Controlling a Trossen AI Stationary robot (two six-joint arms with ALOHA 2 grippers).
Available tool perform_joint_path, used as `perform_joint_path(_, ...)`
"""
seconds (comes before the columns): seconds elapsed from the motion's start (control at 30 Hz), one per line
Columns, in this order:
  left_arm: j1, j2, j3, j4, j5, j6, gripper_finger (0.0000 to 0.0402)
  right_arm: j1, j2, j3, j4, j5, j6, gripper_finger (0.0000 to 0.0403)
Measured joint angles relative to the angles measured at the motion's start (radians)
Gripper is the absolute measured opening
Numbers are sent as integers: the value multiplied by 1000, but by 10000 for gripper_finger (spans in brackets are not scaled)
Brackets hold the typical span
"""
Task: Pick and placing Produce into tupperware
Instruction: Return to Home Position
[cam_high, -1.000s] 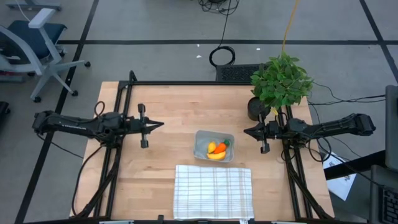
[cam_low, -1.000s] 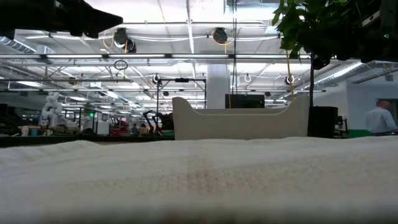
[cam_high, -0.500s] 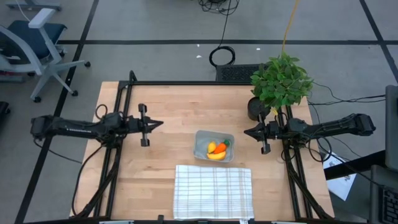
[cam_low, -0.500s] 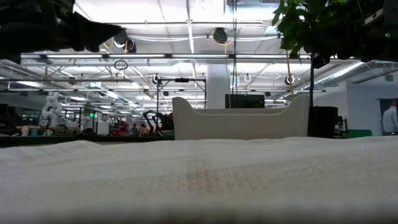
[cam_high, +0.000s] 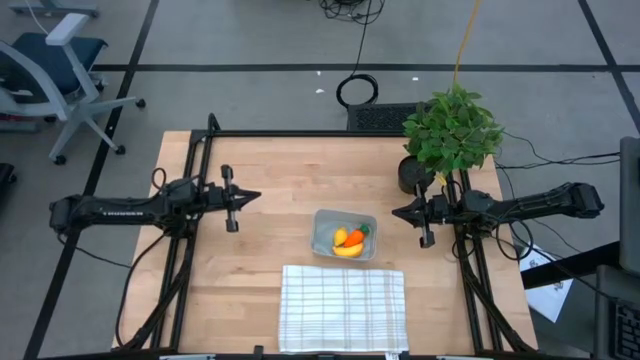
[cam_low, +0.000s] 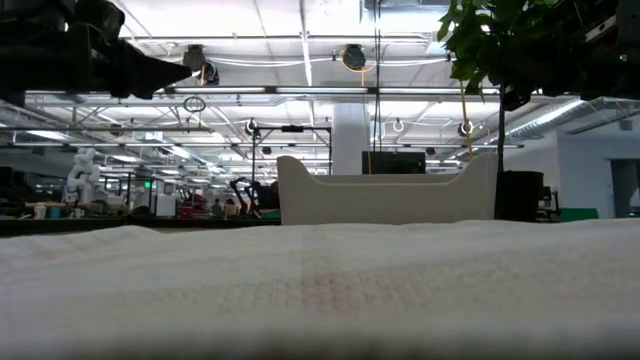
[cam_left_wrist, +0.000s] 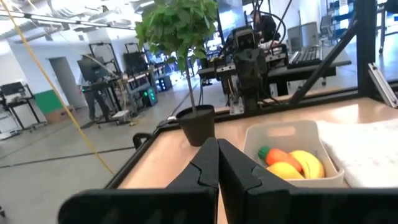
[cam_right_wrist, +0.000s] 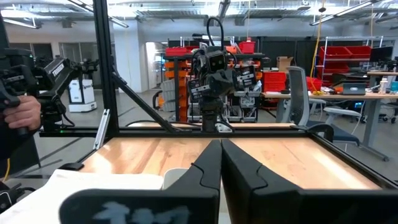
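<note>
The tupperware (cam_high: 344, 234) stands on the table's middle, just beyond a white checked cloth. In it lie the orange carrot (cam_high: 357, 236), the curved banana (cam_high: 348, 250) and the small yellow fruit (cam_high: 340, 238). They also show in the left wrist view: the carrot (cam_left_wrist: 283, 157), the banana (cam_left_wrist: 309, 163), the yellow fruit (cam_left_wrist: 283, 169). My left gripper (cam_high: 258, 196) hovers shut and empty to the left of the tupperware, pointing at it. My right gripper (cam_high: 394, 212) hovers shut and empty to its right, pointing at it. Their shut fingers show in the left wrist view (cam_left_wrist: 217, 146) and the right wrist view (cam_right_wrist: 221, 146).
The white checked cloth (cam_high: 343, 307) lies at the table's near edge. A potted green plant (cam_high: 450, 130) stands at the far right corner, close behind my right arm. A black frame rail (cam_high: 300, 133) runs along the table's far edge. Bare wood lies at the far middle.
My left gripper has sunk a little and shifted slightly, staying shut. The produce and the tupperware have not moved.
</note>
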Motion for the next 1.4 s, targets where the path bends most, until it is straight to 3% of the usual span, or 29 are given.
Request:
perform_joint_path(0.83, 0, -41, 0, -59, 10, -69, 8, 0, 0, 0, 0, 8, 2, 0)
perform_joint_path(1.4, 0, -42, 1, -100, 0, 21, 7, -1, 0, 0, -31, 58, -24, 0)
